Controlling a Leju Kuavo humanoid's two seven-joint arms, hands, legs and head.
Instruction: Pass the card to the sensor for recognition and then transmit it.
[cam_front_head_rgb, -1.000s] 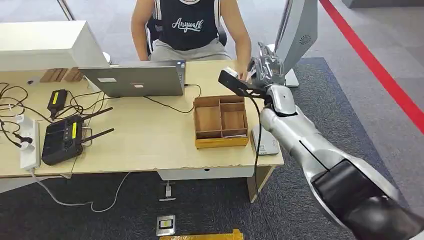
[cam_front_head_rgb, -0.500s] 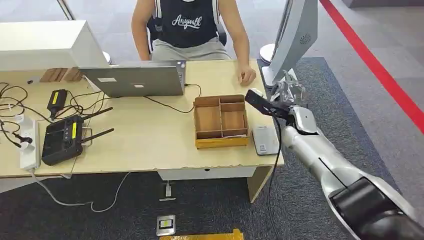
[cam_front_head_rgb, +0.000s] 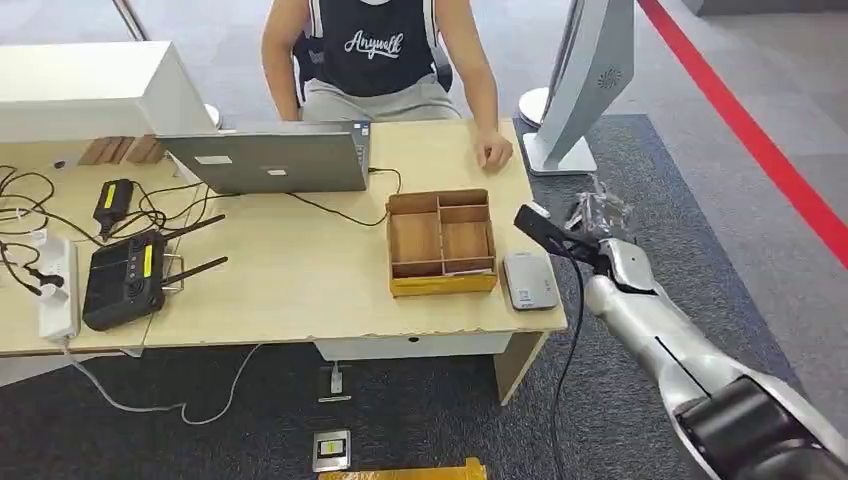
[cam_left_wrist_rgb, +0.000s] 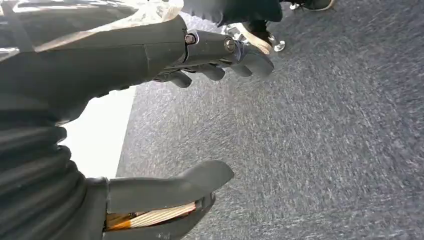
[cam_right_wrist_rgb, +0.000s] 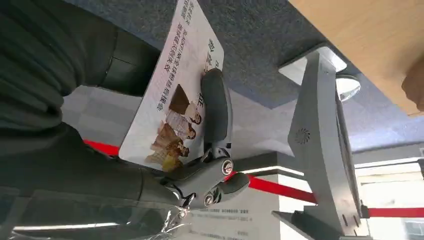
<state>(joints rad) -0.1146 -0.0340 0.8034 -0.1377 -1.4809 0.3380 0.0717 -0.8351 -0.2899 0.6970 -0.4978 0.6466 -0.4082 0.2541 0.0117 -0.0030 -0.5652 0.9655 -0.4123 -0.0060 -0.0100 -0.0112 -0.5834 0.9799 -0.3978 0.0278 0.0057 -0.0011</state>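
Holding the card (cam_right_wrist_rgb: 172, 95) in the right hand (cam_front_head_rgb: 597, 215), out past the right edge of the tabletop (cam_front_head_rgb: 300, 280) and above the dark carpet (cam_front_head_rgb: 640, 200). In the right wrist view a finger lies across the printed face, which shows small figures and lines of text, and the thumb is behind it, so the card is pinched firmly. From the head view the hand itself is blurry, so I can't make out much of the card there.

The grey sensor (cam_front_head_rgb: 529, 280) lies flat at the near right corner of the tabletop, just right of the wooden divided tray (cam_front_head_rgb: 441, 243). The hand is off to the right of it, not over it.

The left hand (cam_left_wrist_rgb: 150, 125) hangs over grey carpet; its fingers (cam_left_wrist_rgb: 220, 62) and thumb sit apart with nothing between them.

A person (cam_front_head_rgb: 380, 50) sits at the far side with a hand (cam_front_head_rgb: 494, 152) resting on the tabletop, next to a laptop (cam_front_head_rgb: 268, 158). A white monitor stand (cam_front_head_rgb: 585, 80) rises on the floor at the far right.
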